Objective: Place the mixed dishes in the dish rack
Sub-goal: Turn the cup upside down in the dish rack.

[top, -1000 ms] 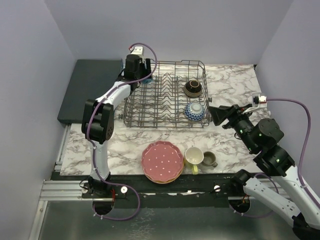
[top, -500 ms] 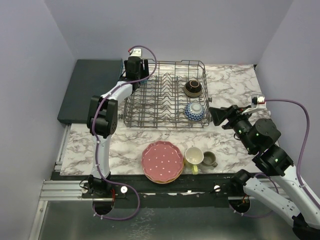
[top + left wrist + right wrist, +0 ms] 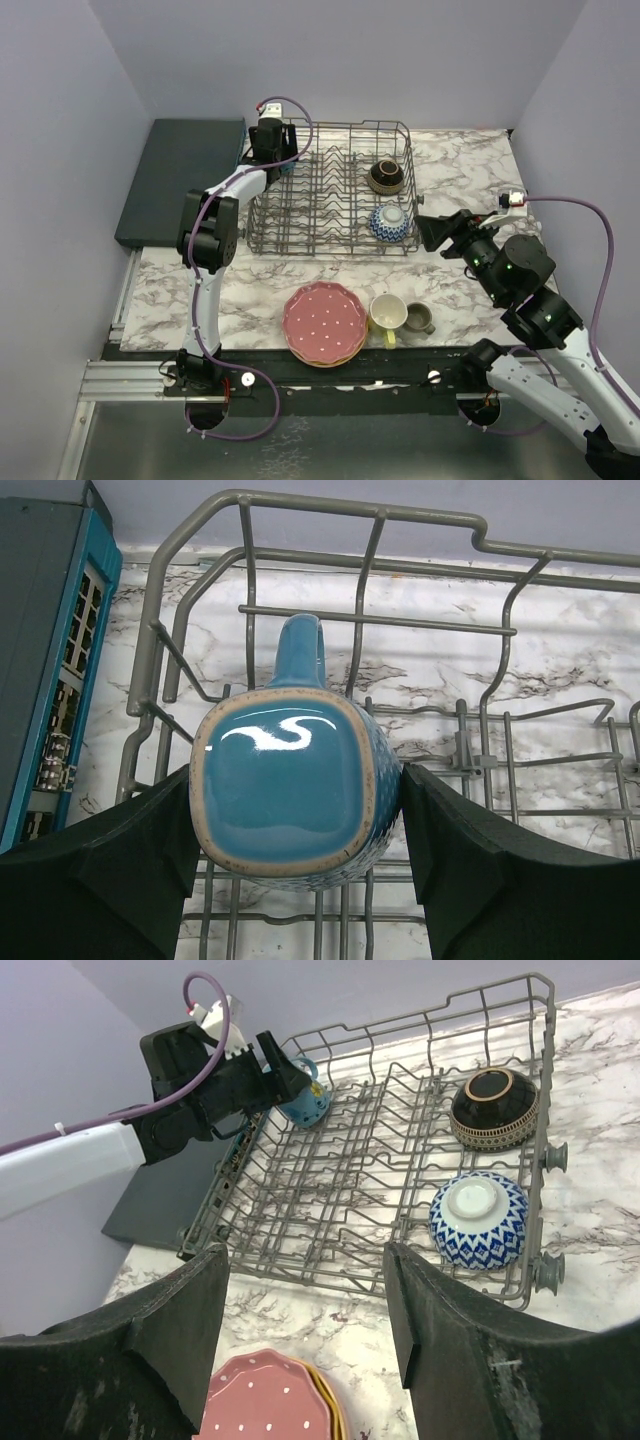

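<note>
Nearest us, plates (image 3: 325, 323) and 2 mugs (image 3: 388, 313) are sitting outside the rack (image 3: 320, 205). We are holding our right gripper (image 3: 305, 1260) wide, empty, beside its near-right corner. Inside, 2 bowls (image 3: 390, 222) are resting rightward; our left gripper (image 3: 297, 825) is clamping a blue mug (image 3: 290, 770) at the far-left corner.

Bright, even light fell from above, shadows were soft, and white glare streaked the glossy base of the blue mug (image 3: 295, 800).
</note>
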You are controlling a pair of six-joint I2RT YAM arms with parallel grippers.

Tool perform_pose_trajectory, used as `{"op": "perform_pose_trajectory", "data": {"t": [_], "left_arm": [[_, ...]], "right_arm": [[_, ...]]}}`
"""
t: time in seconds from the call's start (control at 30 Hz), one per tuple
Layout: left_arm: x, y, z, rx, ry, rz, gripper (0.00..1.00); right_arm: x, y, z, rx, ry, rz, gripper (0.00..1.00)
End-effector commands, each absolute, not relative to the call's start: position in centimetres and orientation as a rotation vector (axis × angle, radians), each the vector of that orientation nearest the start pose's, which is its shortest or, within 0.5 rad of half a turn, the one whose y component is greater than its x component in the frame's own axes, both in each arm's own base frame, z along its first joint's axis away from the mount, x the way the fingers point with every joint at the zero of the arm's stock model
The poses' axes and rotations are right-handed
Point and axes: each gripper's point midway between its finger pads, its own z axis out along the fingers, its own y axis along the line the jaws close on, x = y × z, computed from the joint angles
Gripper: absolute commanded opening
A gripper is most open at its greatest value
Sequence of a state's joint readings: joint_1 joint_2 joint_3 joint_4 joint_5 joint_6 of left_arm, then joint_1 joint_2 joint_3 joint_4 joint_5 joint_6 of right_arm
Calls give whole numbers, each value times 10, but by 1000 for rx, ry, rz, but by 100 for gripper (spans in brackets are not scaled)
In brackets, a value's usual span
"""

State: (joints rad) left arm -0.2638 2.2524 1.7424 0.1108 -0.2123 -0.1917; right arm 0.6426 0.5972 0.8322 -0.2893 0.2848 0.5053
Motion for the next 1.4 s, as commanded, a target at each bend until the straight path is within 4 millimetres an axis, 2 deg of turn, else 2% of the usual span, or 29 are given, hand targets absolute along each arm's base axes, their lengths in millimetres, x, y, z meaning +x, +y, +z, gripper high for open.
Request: {"op": "perform_pose_trajectory", "data": {"t": [0.0,0.1,0.37,0.47,0.53,0.73,0.77,0.8,0.93,1.1,1.37], "left_arm": [[637,-136,140,-114,1873,-101,15],[636,-135,139,-104,1880,-91,32],[632,-132,140,-88,1892,-66,60],[632,-133,143,-81,1890,-68,64],[632,-133,143,-79,1893,-68,73],[629,-133,145,-83,1894,-77,82],[629,-133,146,-83,1892,-78,90],[628,-133,146,-83,1895,-77,92],[626,-132,148,-82,1896,-73,99],[623,-130,150,-82,1896,-66,99],[617,-130,174,-75,1868,-80,99]], "right_arm": [[237,137,320,130,1676,632,69],[237,138,318,128,1679,629,69],[240,140,316,126,1681,631,74],[240,140,317,123,1679,629,75],[239,139,317,125,1679,630,75],[236,137,317,136,1677,636,75],[236,137,318,137,1677,635,76],[236,136,318,137,1677,635,76],[235,135,318,138,1678,635,76],[233,135,318,141,1679,642,76],[232,135,320,138,1690,641,76]]}}
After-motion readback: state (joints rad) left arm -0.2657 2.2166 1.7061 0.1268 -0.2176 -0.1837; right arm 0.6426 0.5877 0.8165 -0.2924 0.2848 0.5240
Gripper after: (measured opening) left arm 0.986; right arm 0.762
